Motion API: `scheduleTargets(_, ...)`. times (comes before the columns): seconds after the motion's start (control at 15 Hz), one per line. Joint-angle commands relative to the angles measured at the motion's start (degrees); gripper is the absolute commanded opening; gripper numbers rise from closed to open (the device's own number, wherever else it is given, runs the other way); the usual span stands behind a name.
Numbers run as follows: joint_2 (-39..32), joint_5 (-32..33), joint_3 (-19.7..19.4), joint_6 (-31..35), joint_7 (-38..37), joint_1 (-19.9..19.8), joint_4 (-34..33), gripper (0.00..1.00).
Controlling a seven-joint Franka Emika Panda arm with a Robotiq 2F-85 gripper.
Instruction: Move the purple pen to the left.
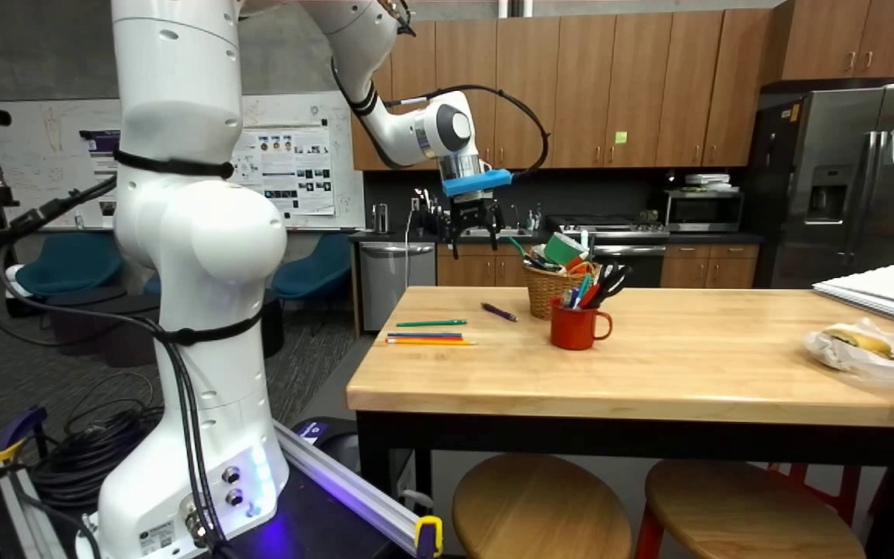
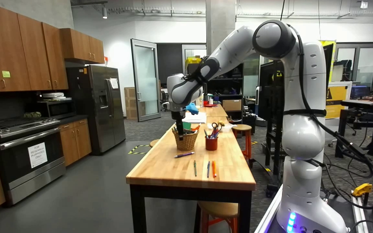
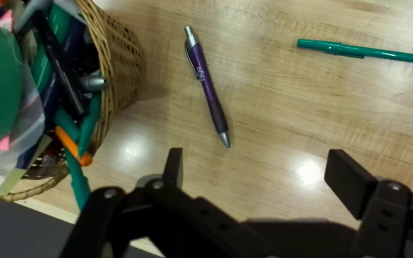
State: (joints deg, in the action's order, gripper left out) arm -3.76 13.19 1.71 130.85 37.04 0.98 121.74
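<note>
Your fingers point(image 3: 350, 181) are wide apart w/ nothing btwn them; purple pen point(image 3: 208, 86) lies on tabletop point(image 3: 281, 118), right of basket point(image 3: 126, 66) & left of green pen point(image 3: 366, 52) in wrist view. Prob. light, stiff, a bit slick; pinch mid-length, crosswise.

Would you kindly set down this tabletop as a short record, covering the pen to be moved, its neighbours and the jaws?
target: purple pen, lying on the table, not gripped
nearest container: wicker basket, beside the pen but apart from it, full of stationery
mug: red mug, upright, scissors among its contents
other loose items: green pen, blue pen, orange sticks
jaws: open, above the table, nothing held
</note>
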Motion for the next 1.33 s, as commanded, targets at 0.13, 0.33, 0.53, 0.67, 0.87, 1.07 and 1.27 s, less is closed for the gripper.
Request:
scheduleTargets(0.13,-0.28,1.05,0.64,2.69,5.81,0.08,2.06,1.0)
scheduleTargets(0.33,-0.32,1.17,0.67,3.58,10.18,-0.05,2.75,1.0)
scheduleTargets(0.53,-0.66,1.33,0.54,4.21,13.11,-0.14,2.75,1.0)
scheduleTargets(0.67,-0.98,1.21,0.54,4.88,15.1,-0.17,2.78,1.0)
scheduleTargets(0.87,-1.63,1.26,0.45,6.42,17.15,-0.28,2.99,1.0)
scheduleTargets(1.07,-2.3,1.43,0.22,7.85,18.19,-0.63,3.36,1.0)
scheduleTargets(1.27,-2.8,1.24,-0.13,8.83,19.26,-1.17,3.74,1.0)
